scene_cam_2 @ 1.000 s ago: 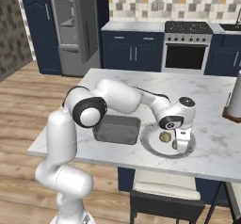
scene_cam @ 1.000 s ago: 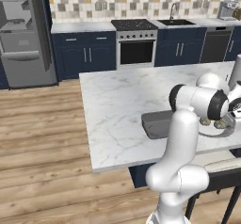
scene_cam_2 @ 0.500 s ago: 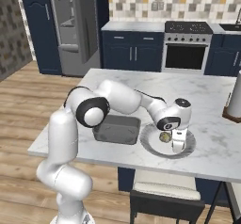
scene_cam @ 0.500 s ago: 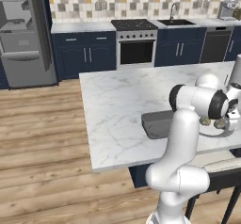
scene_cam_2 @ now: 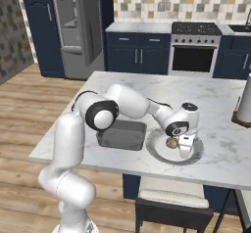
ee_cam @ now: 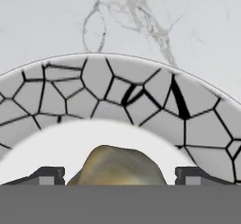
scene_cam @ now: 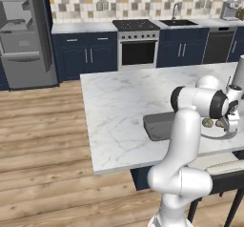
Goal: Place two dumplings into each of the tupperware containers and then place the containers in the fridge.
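A tan dumpling [ee_cam: 117,165] lies on the crackle-patterned round plate [ee_cam: 108,86], between the fingertips of my gripper [ee_cam: 120,176]. Both tips stand wide of it with a gap on each side, so the gripper is open. In the right base view the gripper [scene_cam_2: 185,150] points down into the plate [scene_cam_2: 159,153], with a dumpling [scene_cam_2: 171,142] beside it. The left base view shows two dumplings [scene_cam: 207,122] on the plate [scene_cam: 214,136]. One dark grey tupperware container [scene_cam_2: 122,134] sits empty just left of the plate. The fridge [scene_cam: 24,35] stands open across the room.
The plate sits close to the island's front edge [scene_cam_2: 147,171]. A dark stool [scene_cam_2: 169,210] stands below that edge. A tall pale object on a brown base [scene_cam_2: 243,104] is at the island's right end. The oven [scene_cam_2: 194,56] and navy cabinets line the back wall.
The hand has shifted a little left over the plate, bringing its fingers around the dumpling. The base and the other things have not moved.
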